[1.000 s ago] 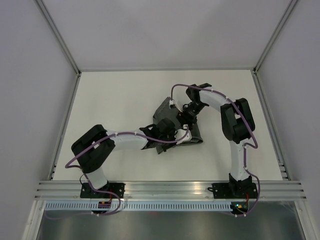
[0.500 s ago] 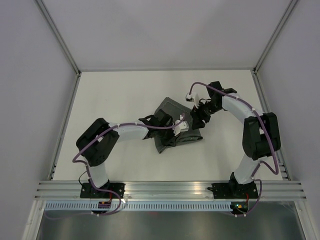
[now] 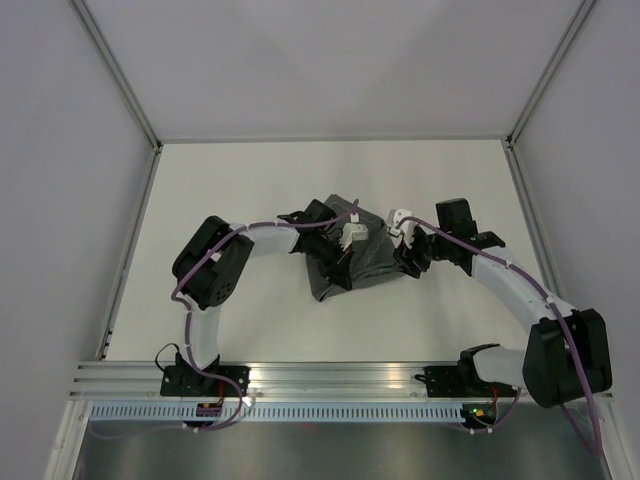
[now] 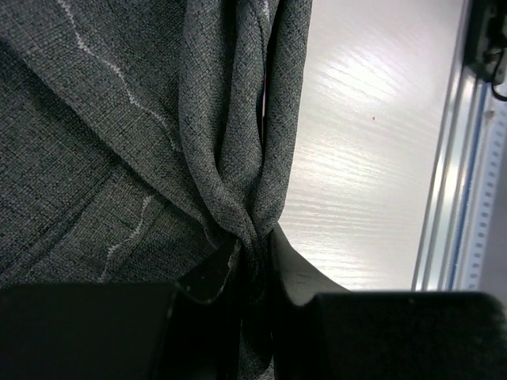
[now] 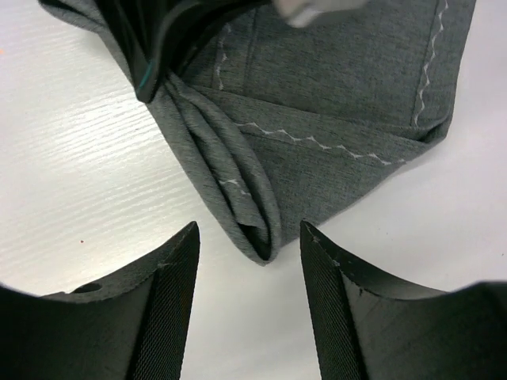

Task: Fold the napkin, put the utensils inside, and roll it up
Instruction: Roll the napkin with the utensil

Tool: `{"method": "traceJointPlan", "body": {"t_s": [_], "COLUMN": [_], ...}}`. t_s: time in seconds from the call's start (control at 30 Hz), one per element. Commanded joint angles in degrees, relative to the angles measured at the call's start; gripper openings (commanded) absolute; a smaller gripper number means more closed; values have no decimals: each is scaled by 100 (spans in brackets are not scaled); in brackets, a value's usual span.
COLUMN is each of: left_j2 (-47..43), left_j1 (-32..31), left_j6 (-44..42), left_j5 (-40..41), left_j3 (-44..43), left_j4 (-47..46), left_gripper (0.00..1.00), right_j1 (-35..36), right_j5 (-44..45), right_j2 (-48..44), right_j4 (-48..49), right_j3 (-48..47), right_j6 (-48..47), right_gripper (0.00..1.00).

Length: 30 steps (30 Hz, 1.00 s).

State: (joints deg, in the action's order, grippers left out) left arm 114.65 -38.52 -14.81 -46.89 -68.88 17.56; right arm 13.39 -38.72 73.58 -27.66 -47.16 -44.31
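The napkin (image 3: 365, 262) is seen lying bunched and partly folded near the middle of the table (image 3: 250, 190), well apart from every edge. Its dark grey cloth is gathered into several long pleats on the side towards the near edge, and a pale zigzag stitched line (image 5: 317, 142) is seen running across its flatter layers.

The left gripper (image 3: 340, 268) is brought over the napkin from the left side. In the left wrist view the left gripper (image 4: 253, 289) is shown pressed together on the gathered pleats of the napkin (image 4: 119, 119), which are squeezed into a narrow waist between the two fingers.

The right gripper (image 3: 405, 265) is held just beside the napkin's right end. In the right wrist view the right gripper (image 5: 247, 265) is shown spread, with nothing held. The folded end of the napkin (image 5: 333, 95) is seen reaching in between the two fingertips (image 5: 178, 269), apart from both. No utensil can be made out with certainty.
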Motion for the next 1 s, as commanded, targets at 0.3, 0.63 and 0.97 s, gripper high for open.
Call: {"method": "traceJointPlan", "body": {"t_s": [0.3,0.63,0.97], "left_j2": [1112,1718,1806], "left_j1": [266,337,389], "left_j6": [-13,-101,-110], "left_j5": [-698,-839,-892], "left_j3": [-871,-1558,-1593], "left_j4": [1398,2278,2383], "left_gripper": [2,2,2], "right_j1": [2350,3205,3460], "right_j5": [1875,2799,3116], "right_j2": [-1057,-643,94], "right_j4": [2377,3679,4172], "right_j3": [1850,2536,2457], "right_j6": [-797,-1194,-1475], "right_gripper": [57,55,54]}}
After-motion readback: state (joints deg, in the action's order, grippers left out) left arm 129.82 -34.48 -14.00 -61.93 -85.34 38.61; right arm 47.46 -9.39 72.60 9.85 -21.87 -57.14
